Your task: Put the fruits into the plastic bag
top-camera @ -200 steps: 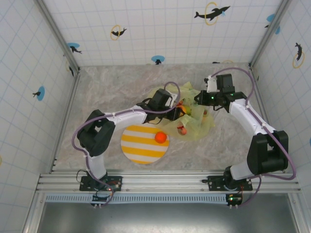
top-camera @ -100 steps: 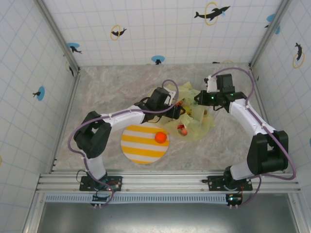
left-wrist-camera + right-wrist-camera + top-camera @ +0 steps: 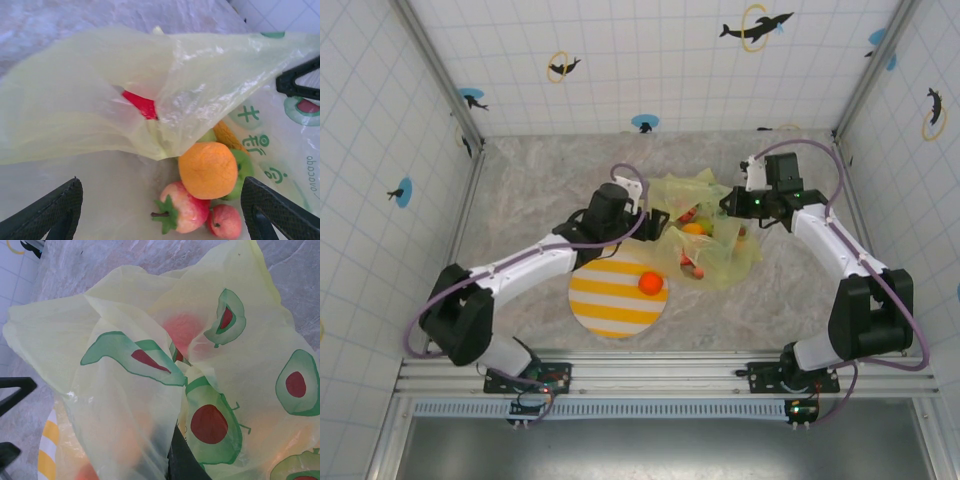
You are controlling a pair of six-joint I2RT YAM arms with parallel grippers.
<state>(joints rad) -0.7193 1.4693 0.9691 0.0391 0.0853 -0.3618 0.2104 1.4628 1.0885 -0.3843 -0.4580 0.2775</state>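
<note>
The left gripper (image 3: 654,220) has drawn back from the mouth of the plastic bag (image 3: 725,262) and now hangs just left of it, jaws wide and empty. Inside the bag lie an orange fruit (image 3: 207,170), a green fruit (image 3: 243,167) and two red fruits (image 3: 182,214). The right gripper (image 3: 732,205) stays pinched on the bag's far rim. A second orange fruit (image 3: 650,283) remains on the striped plate (image 3: 605,312), near the bag.
</note>
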